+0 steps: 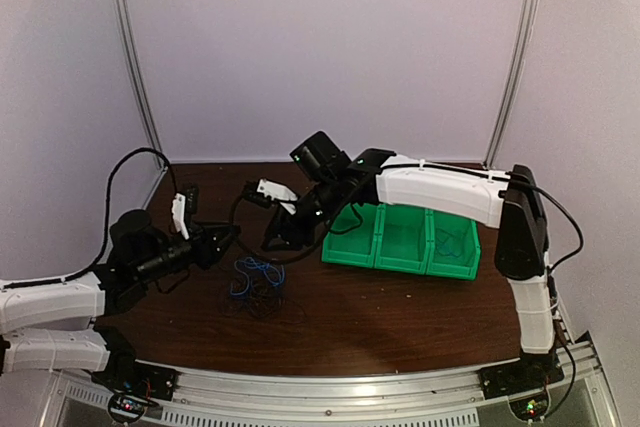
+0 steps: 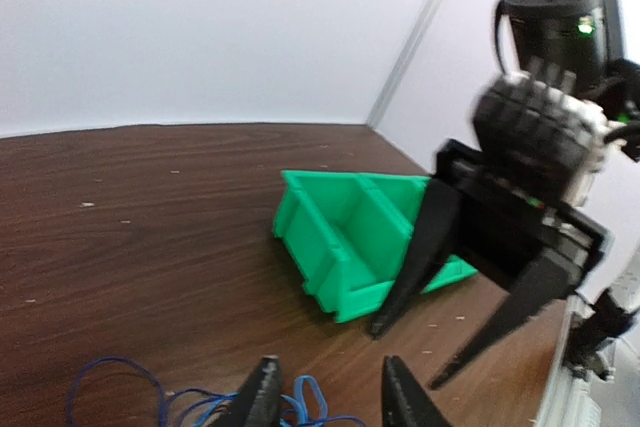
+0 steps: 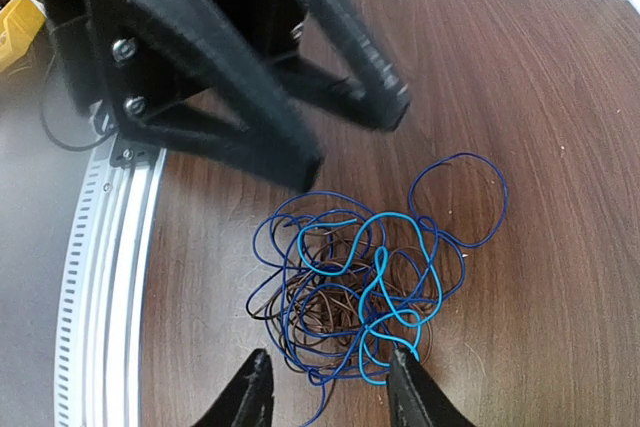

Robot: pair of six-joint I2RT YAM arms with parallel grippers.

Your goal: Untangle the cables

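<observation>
Untangling looks barely begun: the cables (image 3: 360, 297) lie knotted by the table's (image 1: 400, 317) near edge, with left gripper (image 2: 330, 397) and right gripper (image 3: 325, 392) both parted and empty.

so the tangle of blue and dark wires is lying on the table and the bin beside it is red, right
Not quite. The bin is green, not red, as the top external view shows. The rest stands: the tangle of blue and dark wires lies on the table, with the bin beside it.
</observation>
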